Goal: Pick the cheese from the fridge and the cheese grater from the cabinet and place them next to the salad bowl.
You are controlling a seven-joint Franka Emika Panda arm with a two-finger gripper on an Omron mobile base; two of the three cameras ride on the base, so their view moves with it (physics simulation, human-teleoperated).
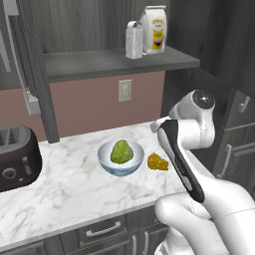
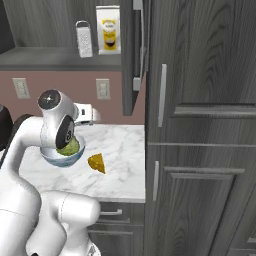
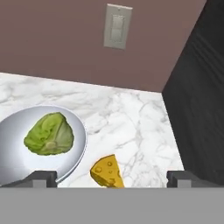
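Note:
The salad bowl (image 1: 121, 157) (image 2: 62, 151) (image 3: 26, 166), white with a lettuce mound, stands on the marble counter. The yellow-orange cheese (image 1: 158, 162) (image 2: 97, 163) (image 3: 107, 170) lies on the counter just right of it, a small gap apart. My gripper (image 3: 111, 178) (image 2: 91, 115) hovers above the cheese and the bowl's edge, open, with nothing between its fingers. The silver cheese grater (image 1: 134, 41) (image 2: 84, 39) stands upright on the cabinet's dark shelf board (image 1: 99, 63) (image 2: 45, 58), high above the counter. The fridge is out of view.
A white-and-yellow bag (image 1: 154, 30) (image 2: 108, 29) stands next to the grater. The open cabinet door (image 2: 133, 55) hangs over the counter's right end. A dark toaster (image 1: 16, 157) sits at the left. Tall dark panels (image 2: 205, 130) bound the right, and drawers (image 1: 102, 230) lie below the counter.

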